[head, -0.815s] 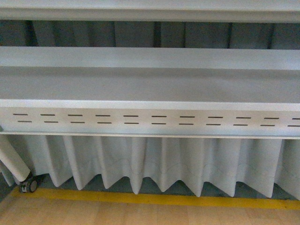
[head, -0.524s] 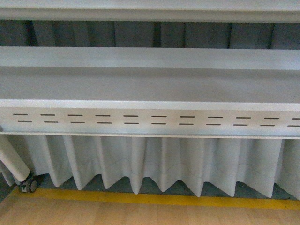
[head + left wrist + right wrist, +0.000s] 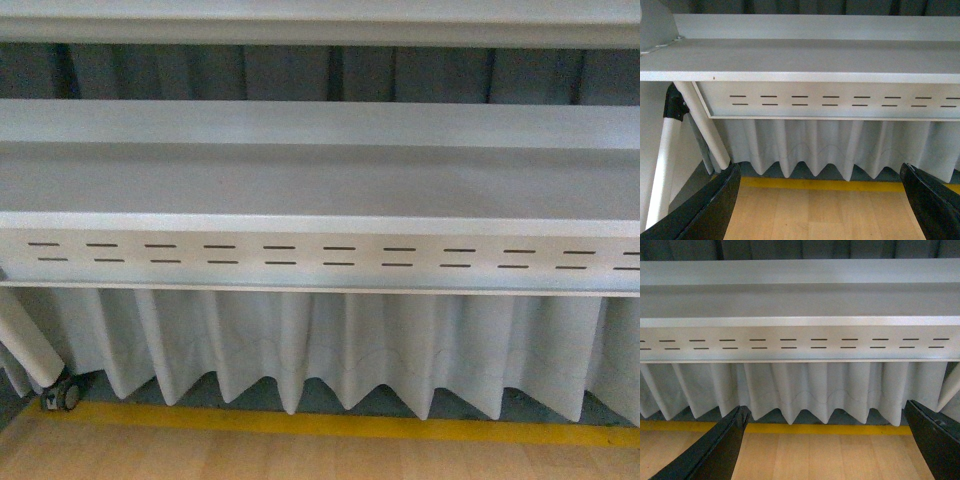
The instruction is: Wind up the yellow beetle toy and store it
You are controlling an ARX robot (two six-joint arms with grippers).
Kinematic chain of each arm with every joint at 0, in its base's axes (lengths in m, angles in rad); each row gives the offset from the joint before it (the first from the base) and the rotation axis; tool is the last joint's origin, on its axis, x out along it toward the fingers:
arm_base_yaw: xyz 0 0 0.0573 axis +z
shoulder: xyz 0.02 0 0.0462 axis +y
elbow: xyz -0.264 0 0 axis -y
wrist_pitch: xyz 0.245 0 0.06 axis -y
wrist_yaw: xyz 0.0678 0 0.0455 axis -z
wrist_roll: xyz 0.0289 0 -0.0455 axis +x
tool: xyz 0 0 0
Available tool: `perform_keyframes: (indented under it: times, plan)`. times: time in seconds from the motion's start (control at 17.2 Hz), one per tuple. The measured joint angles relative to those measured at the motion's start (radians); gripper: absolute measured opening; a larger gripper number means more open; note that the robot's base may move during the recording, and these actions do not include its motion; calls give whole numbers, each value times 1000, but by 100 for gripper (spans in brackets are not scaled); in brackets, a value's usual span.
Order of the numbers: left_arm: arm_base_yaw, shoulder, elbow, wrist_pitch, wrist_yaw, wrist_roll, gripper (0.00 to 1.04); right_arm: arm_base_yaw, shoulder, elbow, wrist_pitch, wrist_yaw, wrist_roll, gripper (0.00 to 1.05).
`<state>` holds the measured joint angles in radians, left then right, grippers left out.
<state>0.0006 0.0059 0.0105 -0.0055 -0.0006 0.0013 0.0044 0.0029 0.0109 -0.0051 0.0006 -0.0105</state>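
Two white shelves (image 3: 320,185), pleated curtain (image 3: 350,340) below

Very little differs. In the front view, the white leg (image 3: 22,350), low on the left gripper's (image 3: 820,166) side, has slid a touch outward toward the picture's edge. Less of its upper length shows now, and its foot ends nearer that edge. The small caster (image 3: 60,397) under it has crept the same way and sits a shade lower. The yellow floor line (image 3: 330,425) seems a hair lower at that end, so slightly less of the wood floor (image 3: 300,458) shows in front of it. The wrist views have no earlier picture to compare, so no change can be told from them.
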Motion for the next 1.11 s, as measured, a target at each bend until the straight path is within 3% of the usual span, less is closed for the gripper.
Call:
perform_keyframes:
  times: [1.11]
  plan:
    - [0,0,0,0,0,0,98,0,0,0,0,0,0,98]
